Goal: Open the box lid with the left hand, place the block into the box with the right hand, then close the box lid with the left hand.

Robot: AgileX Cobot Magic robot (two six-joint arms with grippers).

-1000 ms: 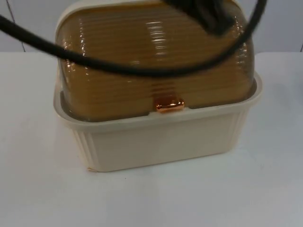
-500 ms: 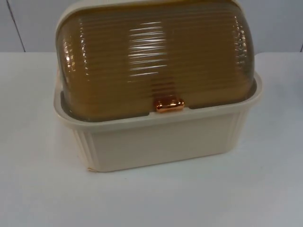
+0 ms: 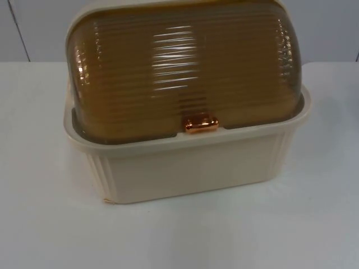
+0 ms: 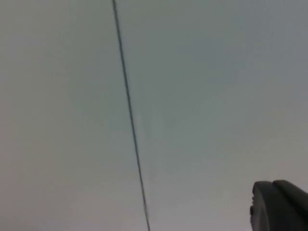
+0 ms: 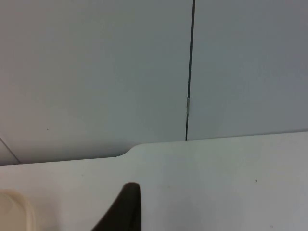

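A cream ribbed box (image 3: 190,168) stands in the middle of the white table in the top view. Its domed amber see-through lid (image 3: 185,67) is down, and the copper handle (image 3: 201,124) rests on the front rim. What is inside cannot be made out through the lid. My left gripper (image 4: 279,207) is raised and faces the grey partition wall. My right gripper (image 5: 126,209) hangs over the table close to the wall, with a cream corner of the box (image 5: 14,211) beside it.
The white table (image 3: 314,224) spreads in front of the box and to both sides. The grey partition wall (image 5: 96,72), with a dark vertical seam (image 5: 190,72), closes off the far edge.
A black arm part that crossed above the lid one second ago has pulled out of the top view. The box and lid have not moved.
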